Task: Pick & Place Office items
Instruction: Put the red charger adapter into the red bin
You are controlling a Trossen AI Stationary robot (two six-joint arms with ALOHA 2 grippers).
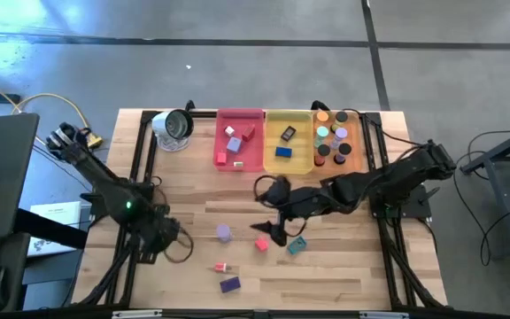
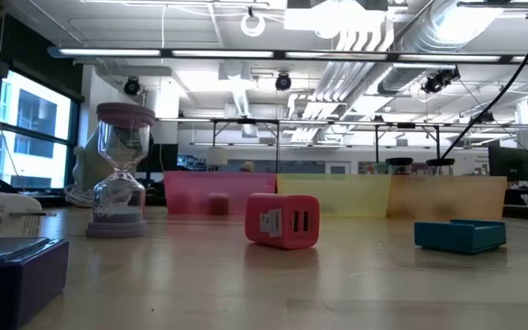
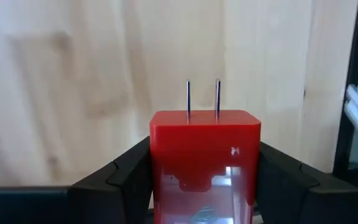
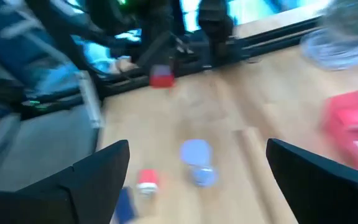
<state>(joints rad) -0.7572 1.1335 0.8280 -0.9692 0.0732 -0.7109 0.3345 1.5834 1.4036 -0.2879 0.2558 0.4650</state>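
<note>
Trays (image 1: 264, 113) at top centre hold most pieces; five lie lower centre; left gripper (image 3: 204, 180) clamps a red plug adapter (image 3: 205, 155), right gripper (image 1: 274, 232) hovers wide open, empty

Left gripper (image 3: 204, 180) fingers clamped; right gripper (image 4: 197, 180) fingers spread.

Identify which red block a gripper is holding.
The red block with two prongs, gripped between the left gripper's fingers; the other red block lies loose on the table.
</note>
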